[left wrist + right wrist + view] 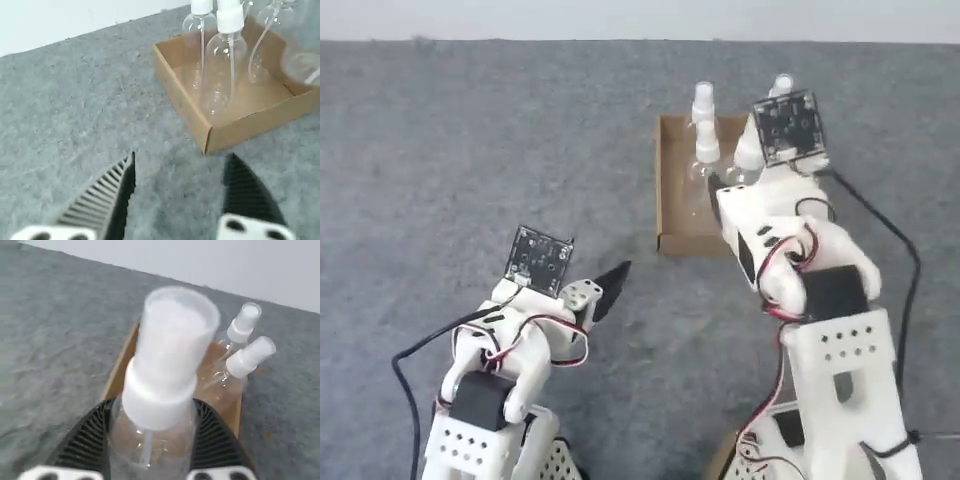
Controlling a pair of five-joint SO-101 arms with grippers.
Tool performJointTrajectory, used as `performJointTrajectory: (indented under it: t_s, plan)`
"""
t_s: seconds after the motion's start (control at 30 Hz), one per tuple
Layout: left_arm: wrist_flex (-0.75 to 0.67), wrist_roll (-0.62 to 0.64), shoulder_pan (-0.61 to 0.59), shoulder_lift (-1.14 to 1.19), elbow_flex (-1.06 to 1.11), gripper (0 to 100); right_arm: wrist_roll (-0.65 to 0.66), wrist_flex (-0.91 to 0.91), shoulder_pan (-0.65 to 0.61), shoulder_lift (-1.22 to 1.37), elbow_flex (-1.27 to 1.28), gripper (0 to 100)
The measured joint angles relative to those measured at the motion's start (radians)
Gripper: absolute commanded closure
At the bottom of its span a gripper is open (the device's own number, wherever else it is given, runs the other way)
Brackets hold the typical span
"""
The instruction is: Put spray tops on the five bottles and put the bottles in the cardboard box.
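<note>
The right gripper (155, 415) is clamped on a clear bottle (150, 440). Its black ribbed fingers (80, 440) press against both sides of the body just under the white spray top (167, 355). In the high view this arm stretches up from 5 o'clock toward the cardboard box (665, 185), which sits at about 1 o'clock from the table's centre. The held bottle is over the part of the box toward 3 o'clock; whether its base touches the box floor cannot be told. Other bottles (705, 145), clear and already fitted with white tops, stand upright inside the box toward 12 o'clock. The left gripper (181, 160) hangs wide open and holds nothing, low over the grey felt table cover (470, 140) at about 7 o'clock. It is well apart from the box, whose near corner lies beyond its fingertips. A black cable (905, 270) loops past the right arm at 4 o'clock, and a pale wall (620, 18) runs along the 12 o'clock edge.
</note>
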Motion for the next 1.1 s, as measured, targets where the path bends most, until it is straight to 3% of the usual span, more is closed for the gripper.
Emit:
performJointTrajectory:
  t_s: [0.13, 0.3, 0.57, 1.1]
  plan:
    - [-0.012, 0.000, -0.023, 0.000, 0.000, 100, 0.003, -0.190, 0.021, 0.000, 0.175, 99.3]
    - [-0.081, 0.005, -0.104, -0.002, 0.017, 99, 0.003, -0.356, 0.026, 0.000, 0.270, 99.3]
    - [-0.095, 0.000, -0.117, 0.000, 0.021, 99, 0.003, -0.542, 0.098, 0.175, 0.270, 99.3]
    - [-0.095, 0.000, -0.117, 0.000, 0.021, 99, 0.003, -0.689, 0.106, 0.414, 0.270, 99.3]
